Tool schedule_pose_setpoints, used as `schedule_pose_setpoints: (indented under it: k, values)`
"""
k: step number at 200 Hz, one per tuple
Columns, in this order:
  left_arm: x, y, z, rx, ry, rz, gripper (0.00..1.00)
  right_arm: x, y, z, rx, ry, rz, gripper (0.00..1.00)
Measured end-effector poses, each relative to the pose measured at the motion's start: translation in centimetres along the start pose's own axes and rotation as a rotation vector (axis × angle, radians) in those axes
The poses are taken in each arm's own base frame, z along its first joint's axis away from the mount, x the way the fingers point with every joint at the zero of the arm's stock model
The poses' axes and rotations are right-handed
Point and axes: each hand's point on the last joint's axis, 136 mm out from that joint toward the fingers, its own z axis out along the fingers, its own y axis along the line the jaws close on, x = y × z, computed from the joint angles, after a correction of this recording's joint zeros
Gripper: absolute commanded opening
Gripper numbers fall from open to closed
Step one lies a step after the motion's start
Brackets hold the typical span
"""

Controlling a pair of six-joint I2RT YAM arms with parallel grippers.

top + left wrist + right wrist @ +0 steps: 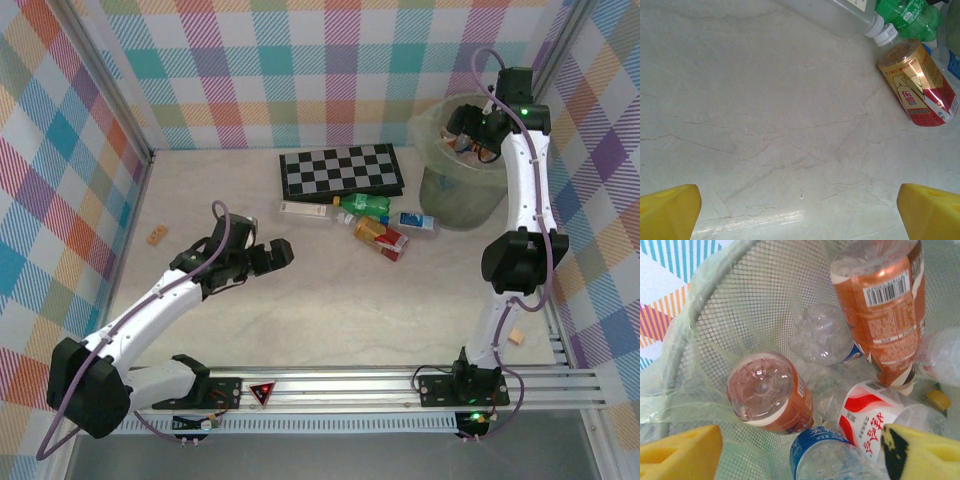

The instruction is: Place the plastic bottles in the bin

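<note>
Hovering the right gripper (800,452) over the bin (450,195) of plastic bottles (770,392), jaws parted and empty, while hanging the left gripper (800,212) wide open, gripping nothing, above bare table (765,125) near loose bottles (375,225) lying beside the checkerboard (340,170).

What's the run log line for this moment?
left gripper: open, empty | right gripper: open over bin | binned bottles: several | table bottles: beside checkerboard
</note>
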Motion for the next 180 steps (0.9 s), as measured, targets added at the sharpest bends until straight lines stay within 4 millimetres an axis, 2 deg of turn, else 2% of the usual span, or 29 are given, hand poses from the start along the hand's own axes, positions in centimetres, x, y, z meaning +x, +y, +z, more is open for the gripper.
schedule_pose_setpoints:
  k: [16, 38, 69, 82, 110, 118, 149, 180]
  values:
    - [-0.1, -0.1, 0.0, 0.0, 0.001, 0.008, 1.0, 0.1, 0.0, 0.0, -0.001, 0.004, -0.004, 0.63]
    - [-0.3, -0.3, -0.1, 0.004, -0.004, 0.012, 1.0, 0.0, 0.1, -0.1, -0.005, 0.003, -0.004, 0.56]
    - [-0.3, -0.3, -0.1, 0.004, -0.005, 0.013, 1.0, 0.1, 0.3, 0.1, -0.02, 0.009, 0.0, 0.52]
    - [-0.3, -0.3, -0.1, 0.004, -0.005, 0.012, 1.0, 0.8, 0.4, 0.7, -0.022, 0.023, -0.003, 0.51]
    - [-0.3, -0.3, -0.1, 0.004, -0.006, 0.012, 1.0, 3.8, -0.6, 3.4, 0.001, 0.109, 0.013, 0.5]
    - [-0.3, -0.3, -0.1, 0.004, -0.006, 0.012, 1.0, 4.0, -0.7, 3.7, 0.003, 0.116, 0.014, 0.5]
    - [-0.3, -0.2, -0.1, 0.003, -0.006, 0.012, 1.0, 3.4, -0.4, 3.2, -0.003, 0.097, 0.011, 0.52]
    - [-0.3, -0.2, -0.1, 0.002, -0.006, 0.011, 1.0, 1.0, 0.4, 1.3, -0.017, 0.021, -0.002, 0.56]
